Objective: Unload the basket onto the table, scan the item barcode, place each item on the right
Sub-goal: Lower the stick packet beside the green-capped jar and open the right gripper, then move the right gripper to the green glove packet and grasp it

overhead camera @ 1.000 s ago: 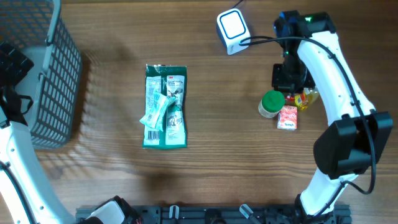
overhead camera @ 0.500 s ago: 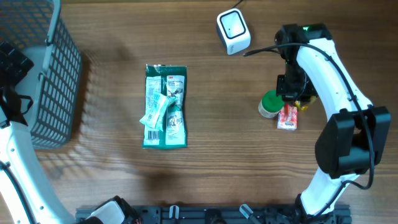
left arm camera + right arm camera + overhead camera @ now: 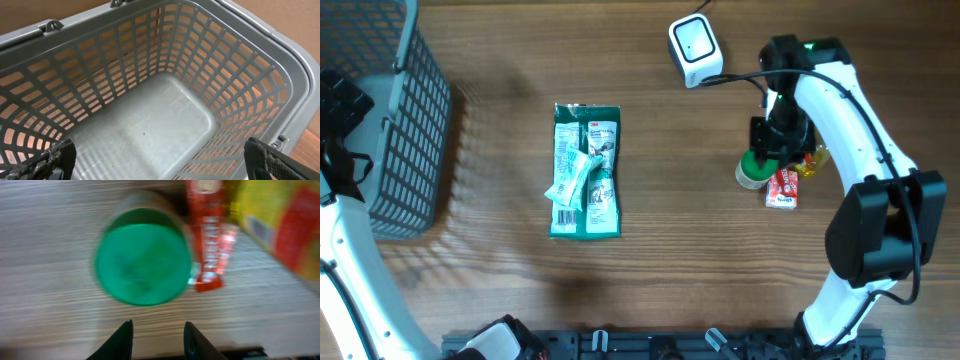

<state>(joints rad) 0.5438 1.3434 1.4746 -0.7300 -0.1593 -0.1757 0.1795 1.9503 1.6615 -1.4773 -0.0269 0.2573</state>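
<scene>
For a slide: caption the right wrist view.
Open right end effector near a green-lidded jar beside a red packet.

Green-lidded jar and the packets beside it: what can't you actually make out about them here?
The jar: the right wrist view shows only its lid and part of its side, blurred, so any barcode can't be made out. Overhead, the right arm covers part of it.
The red packet: its print is blurred in the wrist view and too small overhead.
The yellow packet: it is cut off by the wrist view's right edge. Overhead it lies mostly under the arm.
</scene>
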